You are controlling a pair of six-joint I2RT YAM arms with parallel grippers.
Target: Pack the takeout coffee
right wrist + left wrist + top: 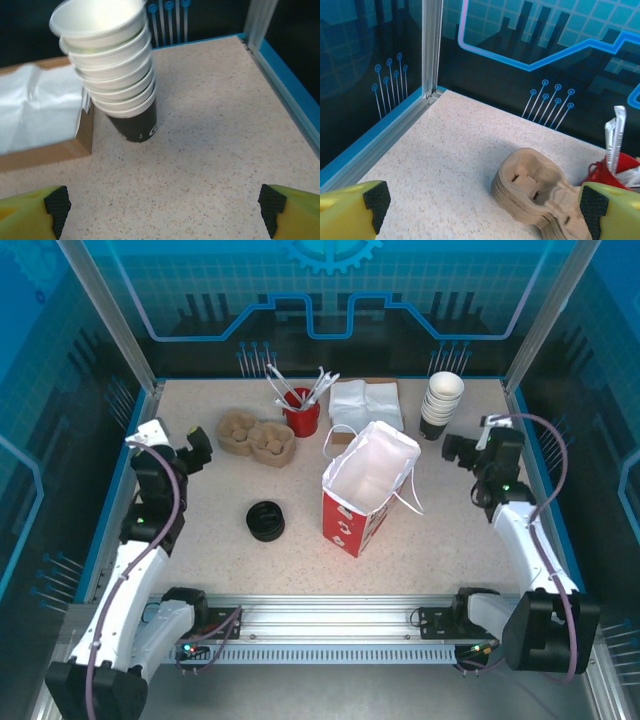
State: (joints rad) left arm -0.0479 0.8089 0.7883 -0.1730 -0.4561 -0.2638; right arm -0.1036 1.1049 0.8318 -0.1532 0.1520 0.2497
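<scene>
The tabletop (200,550) holds the makings rather than a finished drink, so I judge the job is at its very start. I see no ready, lidded takeout coffee on the table.

The paper bag (345,522) stands at the centre, red-sided and white inside. Its mouth is open upward and its handles hang loose. It looks light, so anything lowered in should go straight down through the middle of the mouth rather than brush a wall.

The right gripper (455,448), at 3 o'clock, is spread wide and holds nothing. It faces the cup stack (441,403) at 1 o'clock. The left gripper (198,452), at 9 o'clock, is likewise wide and empty, near the cup carriers (255,437).

The stack leans, so I would pinch only the top cup at its rim and lift it straight up. The cups are white-lined with white showing outside, and the lowest one is dark lower down and bears a small pale mark.

The black lids (266,521) sit in a low pile at 8 o'clock of the bag. A lid should be pressed on squarely.
</scene>
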